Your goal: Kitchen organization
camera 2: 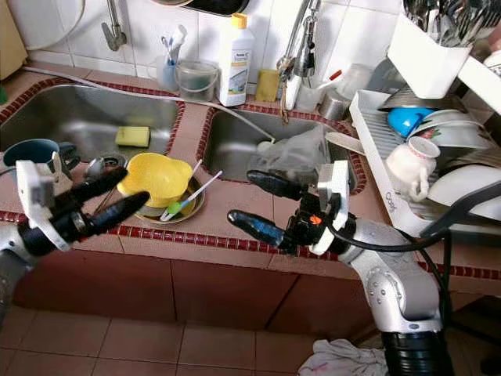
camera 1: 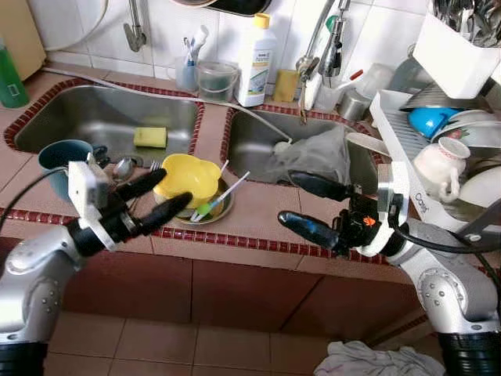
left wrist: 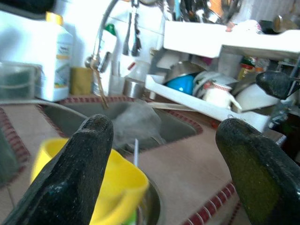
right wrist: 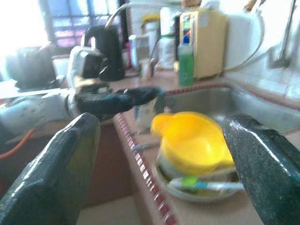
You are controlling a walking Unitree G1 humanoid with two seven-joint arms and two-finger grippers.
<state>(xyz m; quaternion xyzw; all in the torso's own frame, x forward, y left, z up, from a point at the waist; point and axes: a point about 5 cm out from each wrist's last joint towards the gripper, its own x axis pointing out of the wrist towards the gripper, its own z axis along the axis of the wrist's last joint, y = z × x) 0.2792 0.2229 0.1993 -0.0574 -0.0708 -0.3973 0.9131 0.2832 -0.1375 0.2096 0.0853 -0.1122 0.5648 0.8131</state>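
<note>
Both grippers are spread wide and carry nothing: the left gripper (camera 1: 156, 200) sits at lower left of the left eye view, its fingertips just short of the yellow bowl (camera 1: 186, 177), and the right gripper (camera 1: 311, 205) hangs at lower centre-right over the tiled counter edge (camera 1: 258, 244), pointing back toward the same bowl.

That bowl rests on a small metal plate (camera 1: 213, 211) at centre-left of the frame, on the counter between the 2 sinks, with a green-and-white utensil (camera 1: 221, 199) lying across the plate's rim.

By my reading, the organizing has barely begun. A blue mug (camera 1: 63, 157) stands at far left, a sponge (camera 1: 150, 137) lies in the left sink (camera 1: 102, 117), a clear plastic bag is slumped in the right sink, and the drying rack (camera 1: 438, 157) at right is already crowded. Nothing is grasped yet; the bowl looks like the first pickup.
</note>
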